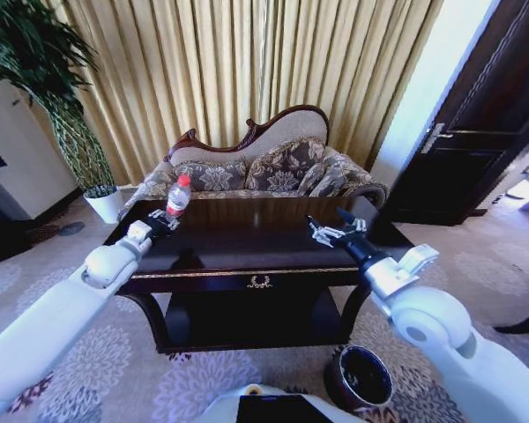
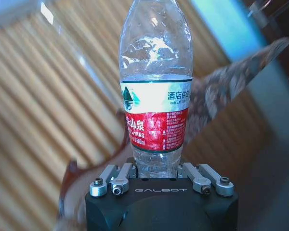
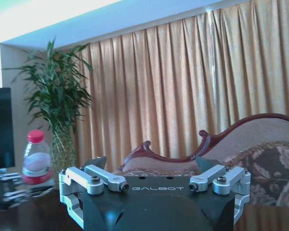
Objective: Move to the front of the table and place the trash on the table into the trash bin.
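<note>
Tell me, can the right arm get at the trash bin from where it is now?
Probably yes: the right end effector hovers open over the table, and the trash bin stands uncovered on the floor below that arm.

Both arms outstretched, left hand [image 1: 161, 222] clamped around the bottle, right hand [image 1: 328, 231] spread wide, level.

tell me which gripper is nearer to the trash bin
Right. The right gripper is open over the table's right side, above and behind the trash bin on the floor. The left gripper holds the water bottle over the far left side.
</note>
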Available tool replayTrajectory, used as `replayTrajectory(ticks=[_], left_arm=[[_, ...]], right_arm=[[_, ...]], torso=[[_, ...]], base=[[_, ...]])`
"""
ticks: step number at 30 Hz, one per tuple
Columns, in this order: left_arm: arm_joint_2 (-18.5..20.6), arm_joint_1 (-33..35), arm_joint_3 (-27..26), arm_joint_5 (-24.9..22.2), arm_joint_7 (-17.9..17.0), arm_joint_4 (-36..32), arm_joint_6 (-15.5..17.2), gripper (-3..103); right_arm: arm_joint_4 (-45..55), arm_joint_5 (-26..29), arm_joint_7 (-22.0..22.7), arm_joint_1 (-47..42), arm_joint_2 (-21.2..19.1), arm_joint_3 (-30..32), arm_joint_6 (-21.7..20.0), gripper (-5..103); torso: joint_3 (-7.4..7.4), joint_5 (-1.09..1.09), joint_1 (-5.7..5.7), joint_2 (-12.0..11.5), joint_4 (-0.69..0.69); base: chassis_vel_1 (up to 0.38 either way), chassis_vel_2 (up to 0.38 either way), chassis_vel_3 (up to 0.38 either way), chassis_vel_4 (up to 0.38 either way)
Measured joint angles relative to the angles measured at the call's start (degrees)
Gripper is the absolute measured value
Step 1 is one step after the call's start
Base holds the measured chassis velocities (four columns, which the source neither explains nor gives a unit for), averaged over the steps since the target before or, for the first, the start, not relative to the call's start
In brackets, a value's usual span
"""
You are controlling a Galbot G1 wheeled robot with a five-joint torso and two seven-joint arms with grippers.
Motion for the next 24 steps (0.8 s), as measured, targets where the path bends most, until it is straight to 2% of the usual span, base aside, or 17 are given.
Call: replayTrajectory(ticks=[4,8,11,16,19,24], left_arm=[[-0.74,-3.99,4.13,1.81,0.03,0.02,-6.94,32],[-1.05,-5.44,5.66,1.23,-0.56,-1.26,-7.27,32],[-1.81,-8.6,8.66,-0.47,-1.71,-3.36,-6.06,32],[-2.22,-10.43,10.64,-1.12,-2.15,-4.0,-5.47,32],[-2.58,-12.91,13.48,-1.54,-2.51,-4.28,-5.02,32],[-3.05,-15.93,17.88,-2.88,-3.51,-5.37,-4.15,32]], right_arm=[[1.46,1.45,-0.16,0.17,-0.82,-0.83,0.17,100],[1.47,1.54,-0.68,1.03,-1.21,-2.46,0.24,100],[0.67,1.57,-1.22,3.77,-2.45,-6.33,0.32,100],[-0.51,1.59,-1.87,5.7,-3.89,-8.96,0.89,100],[-3.12,1.58,-3.19,9.22,-5.75,-12.09,2.04,100],[-7.19,1.99,-4.3,16.21,-5.86,-16.16,3.1,100]], torso=[[0.0,0.0,0.0,0.0,-0.01],[0.0,0.0,0.0,0.0,-0.01],[0.0,0.01,-0.01,0.0,-0.01],[0.0,0.01,0.0,0.0,-0.01],[0.0,0.0,0.0,0.0,-0.01],[0.0,0.01,0.0,0.0,0.0]], base=[[0.0,0.0,0.0,0.0],[0.0,0.0,0.0,0.0],[0.0,0.0,0.0,0.0],[0.0,0.0,0.0,0.0],[0.0,0.0,0.0,0.0],[0.0,0.0,0.0,0.0]])
